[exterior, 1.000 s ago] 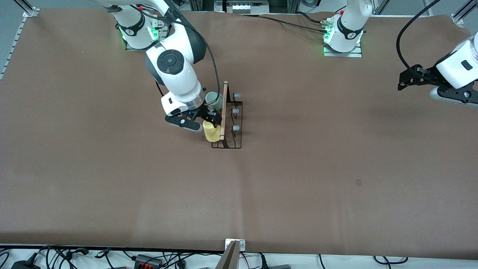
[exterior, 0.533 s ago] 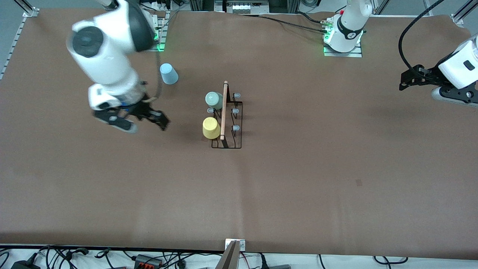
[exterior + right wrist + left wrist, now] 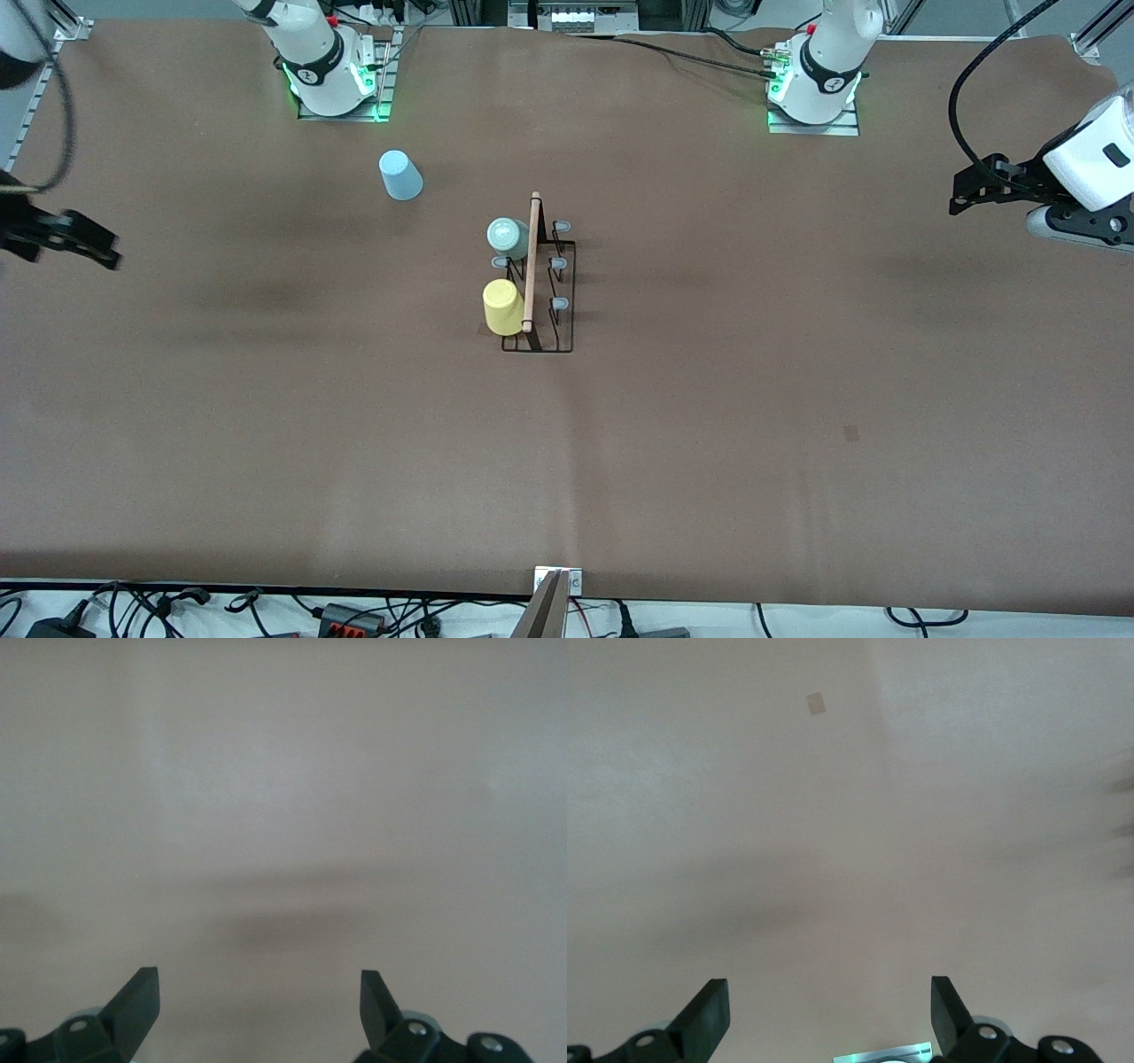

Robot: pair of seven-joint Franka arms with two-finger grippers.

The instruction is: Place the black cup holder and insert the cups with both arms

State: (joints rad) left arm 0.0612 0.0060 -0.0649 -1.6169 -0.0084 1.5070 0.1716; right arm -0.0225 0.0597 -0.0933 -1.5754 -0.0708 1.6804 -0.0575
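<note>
Front cam sits high across from the robot bases and looks down on pretty much the whole brown tabletop [image 3: 709,425], edge to edge. Each wrist cam rides just above its own end effector and looks past the fingertips at bare tabletop. All three share only that brown surface; the wrist views don't overlap each other.

Right gripper [image 3: 84,239]: up over the table at the right arm's end, fingers spread wide, empty.
Left gripper [image 3: 961,190]: waiting over the left arm's end, fingers apart, empty.
</note>
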